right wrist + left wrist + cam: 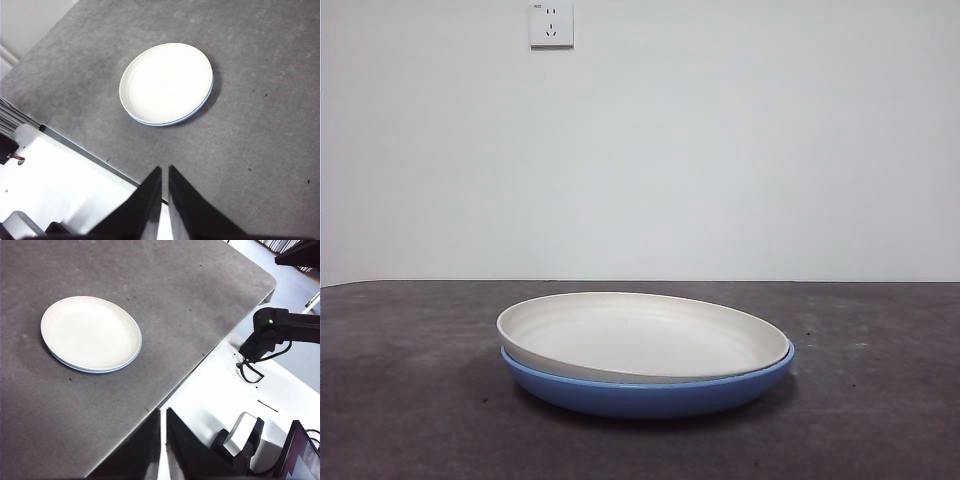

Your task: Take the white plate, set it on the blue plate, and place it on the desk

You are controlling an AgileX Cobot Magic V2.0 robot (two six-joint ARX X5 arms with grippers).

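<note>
From table height the white plate (645, 335) sits nested in the blue plate (650, 392), whose whole side shows (the wrist views catch only a thin blue rim). One plate of each, on the desk (410, 400). The left gripper (163, 440) and right gripper (165, 200) hang well back, jaws nearly together, holding nothing.

The desk (410, 400) bears the blue plate (650, 395).

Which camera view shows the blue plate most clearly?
The front view: the blue plate shows its whole near side wall under the white plate. Both wrist views show only a thin blue edge beneath it.
</note>
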